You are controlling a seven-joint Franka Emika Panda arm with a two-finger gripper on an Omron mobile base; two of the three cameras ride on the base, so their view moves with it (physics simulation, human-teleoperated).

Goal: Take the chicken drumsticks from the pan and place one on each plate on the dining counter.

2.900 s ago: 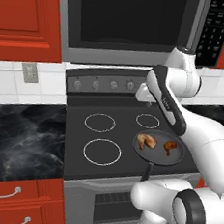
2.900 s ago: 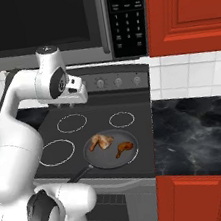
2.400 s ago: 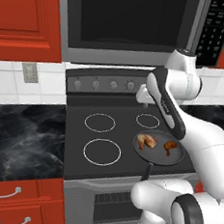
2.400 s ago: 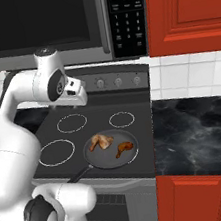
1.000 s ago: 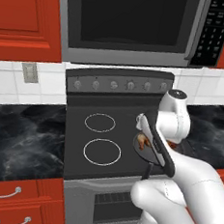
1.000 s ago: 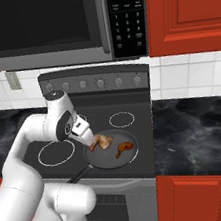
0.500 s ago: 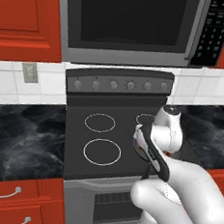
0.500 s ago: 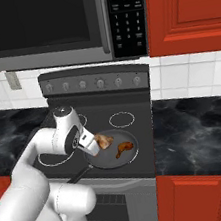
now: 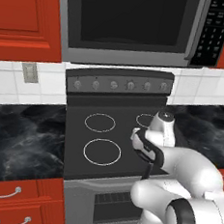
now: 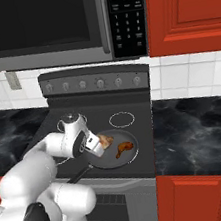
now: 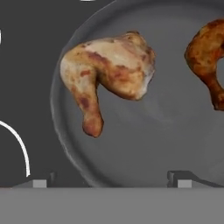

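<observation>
I see both golden-brown glossy chicken drumsticks, the paler one (image 11: pixel 109 72) and the darker one (image 11: pixel 210 61), lying in the round black shallow frying pan (image 11: pixel 144 144) on the stove, my two-finger gripper (image 11: pixel 109 181) hovering wide open above the paler one, holding nothing (so no delivery is done yet).
</observation>
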